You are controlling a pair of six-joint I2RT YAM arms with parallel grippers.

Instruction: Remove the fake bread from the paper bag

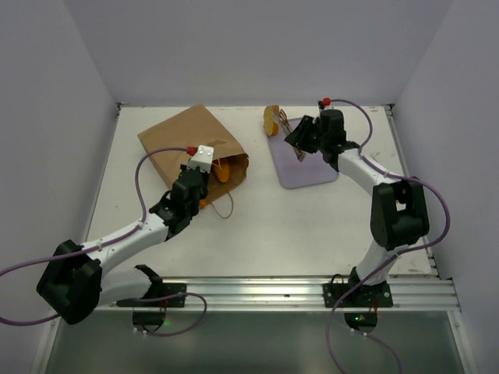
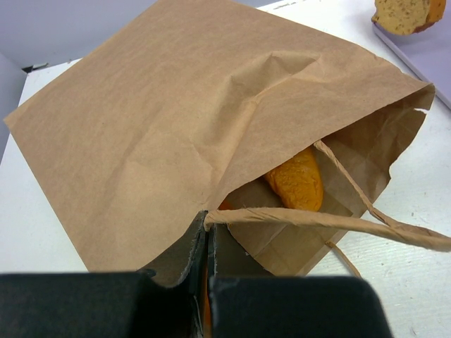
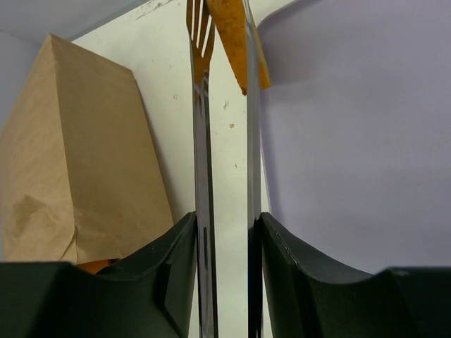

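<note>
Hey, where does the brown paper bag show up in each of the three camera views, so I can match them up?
Top external: the paper bag lies left of centre, open mouth at its lower right.
Left wrist: it fills most of the picture.
Right wrist: along the left edge, left of the tongs.
Shared landmark: the lavender tray, in the top right corner in left wrist, on the right side in right wrist.

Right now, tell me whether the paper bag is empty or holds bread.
Not empty. The paper bag lies on its side, mouth open, and an orange-golden loaf shows inside it. How many more cannot be told.
</note>
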